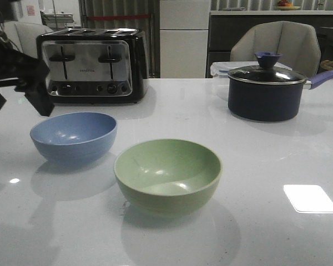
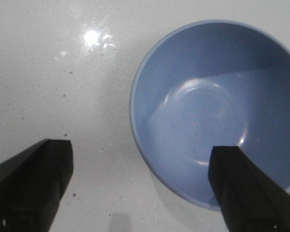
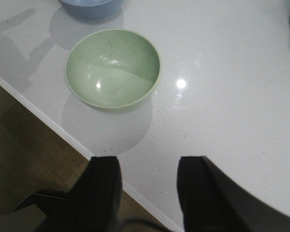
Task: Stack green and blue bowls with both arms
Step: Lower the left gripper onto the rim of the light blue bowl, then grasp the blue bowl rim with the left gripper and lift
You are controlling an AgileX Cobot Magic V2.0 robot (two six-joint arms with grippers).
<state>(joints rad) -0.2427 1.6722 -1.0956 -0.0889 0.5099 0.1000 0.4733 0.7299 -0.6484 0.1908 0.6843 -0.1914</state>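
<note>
Currently noted: two round, matte, plastic-looking bowls of equal size, upright and apart on a glossy white speckled table point(image 1: 266, 166). Blue bowl point(image 1: 73, 135) forward and left of the chrome-and-black four-slot toaster point(image 1: 92, 66), nearer the camera; interior smooth, dusty in tone, empty. Green bowl point(image 1: 167, 174) further forward and right of the toaster, pale sage, empty, with a soft sheen on the inner curve. Dark navy saucepan point(image 1: 263, 91) well right of the toaster, round, glass-lidded, with purple knob and handle.

Left gripper point(image 2: 140, 188) raised in front of the toaster's left side, directly above the blue bowl's rim region; black blocky fingers point(image 2: 31, 186) spread wide, one over bare table, the other over the bowl's edge, gripping nothing. Contact with the bowl not determinable.

Right gripper point(image 3: 149, 193) seen only in its wrist view, above the table's near edge, well apart from the green bowl point(image 3: 112, 67); fingers parted, nothing between them.
</note>
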